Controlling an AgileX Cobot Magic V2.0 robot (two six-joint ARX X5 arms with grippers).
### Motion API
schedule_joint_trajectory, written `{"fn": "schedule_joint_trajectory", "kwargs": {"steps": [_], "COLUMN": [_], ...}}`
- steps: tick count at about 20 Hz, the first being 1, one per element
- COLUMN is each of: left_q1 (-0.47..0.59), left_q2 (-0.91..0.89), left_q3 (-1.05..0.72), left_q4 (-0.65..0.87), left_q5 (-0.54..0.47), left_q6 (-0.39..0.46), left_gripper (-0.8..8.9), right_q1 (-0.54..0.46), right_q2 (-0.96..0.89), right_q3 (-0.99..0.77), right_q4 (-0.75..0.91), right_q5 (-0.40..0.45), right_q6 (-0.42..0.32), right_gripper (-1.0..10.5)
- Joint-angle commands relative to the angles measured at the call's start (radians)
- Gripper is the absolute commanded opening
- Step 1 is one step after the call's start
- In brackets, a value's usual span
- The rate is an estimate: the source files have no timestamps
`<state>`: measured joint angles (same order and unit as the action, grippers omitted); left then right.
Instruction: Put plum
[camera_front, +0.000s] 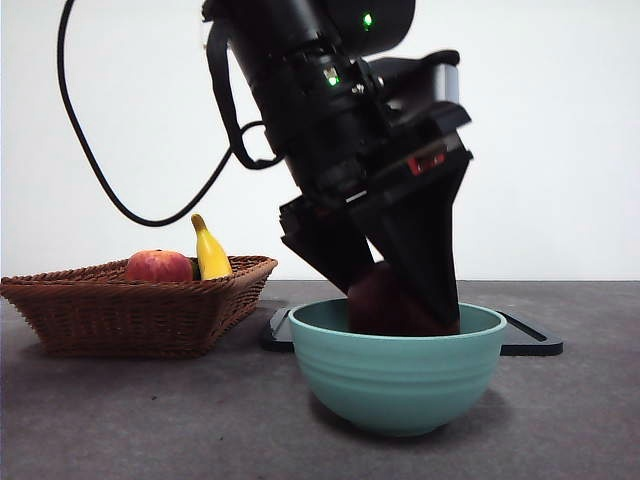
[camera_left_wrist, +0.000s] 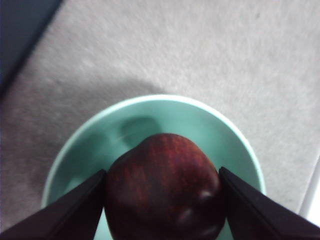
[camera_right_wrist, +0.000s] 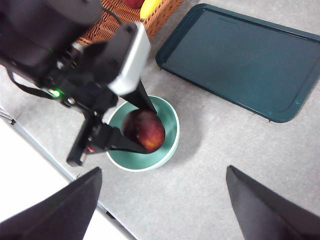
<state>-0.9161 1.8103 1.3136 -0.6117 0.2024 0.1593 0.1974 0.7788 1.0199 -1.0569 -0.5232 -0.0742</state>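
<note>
Maroon plum (camera_left_wrist: 162, 187) held over a teal bowl (camera_front: 397, 372).
Left gripper (camera_left_wrist: 162, 192) fingers (camera_left_wrist: 75, 210) closed against both sides of the plum — fruit between them, bowl just beneath; right gripper (camera_right_wrist: 160, 210) fingers spread wide, holding nothing — well apart.

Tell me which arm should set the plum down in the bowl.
Left. The left gripper already holds the plum over the green bowl; the right gripper hangs open, high above the table.

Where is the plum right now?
The plum sits clamped in the left tool, low inside the green bowl, right of the wicker basket in the front view.
</note>
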Motion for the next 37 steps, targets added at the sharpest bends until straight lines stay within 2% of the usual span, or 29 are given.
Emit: {"fn": "schedule_joint_trajectory", "kwargs": {"steps": [1,3,9,12,20,26,31,37], "left_q1": [-0.017,-0.021,-0.027,-0.029,-0.028,-0.010,0.064,0.226], "left_q2": [0.033,0.050,0.058,0.058,0.040,-0.089,-0.255,-0.467], "left_q3": [0.019,0.019,0.019,0.019,0.021,0.031,0.034,0.034], "left_q4": [0.008,0.003,0.001,0.000,-0.002,-0.001,-0.003,-0.073], "left_q5": [-0.018,-0.054,-0.054,-0.054,-0.054,-0.055,-0.054,-0.050], "left_q6": [0.032,0.041,0.043,0.043,0.037,0.030,-0.017,-0.037], "left_gripper": [3.01,3.02,3.21,4.14,4.11,4.09,4.09,4.06], "right_q1": [0.005,0.005,0.005,0.005,0.005,0.005,0.005,0.005], "right_q2": [0.005,0.005,0.005,0.005,0.005,0.005,0.005,0.005], "right_q3": [0.020,0.020,0.020,0.020,0.020,0.020,0.020,0.020], "right_q4": [0.012,0.012,0.013,0.013,0.013,0.013,0.013,0.013], "right_q5": [0.000,0.000,0.000,0.000,0.000,0.000,0.000,0.000], "right_q6": [0.007,0.007,0.007,0.007,0.007,0.007,0.007,0.007], "right_gripper": [4.0,4.0,4.0,4.0,4.0,4.0,4.0,4.0]}}
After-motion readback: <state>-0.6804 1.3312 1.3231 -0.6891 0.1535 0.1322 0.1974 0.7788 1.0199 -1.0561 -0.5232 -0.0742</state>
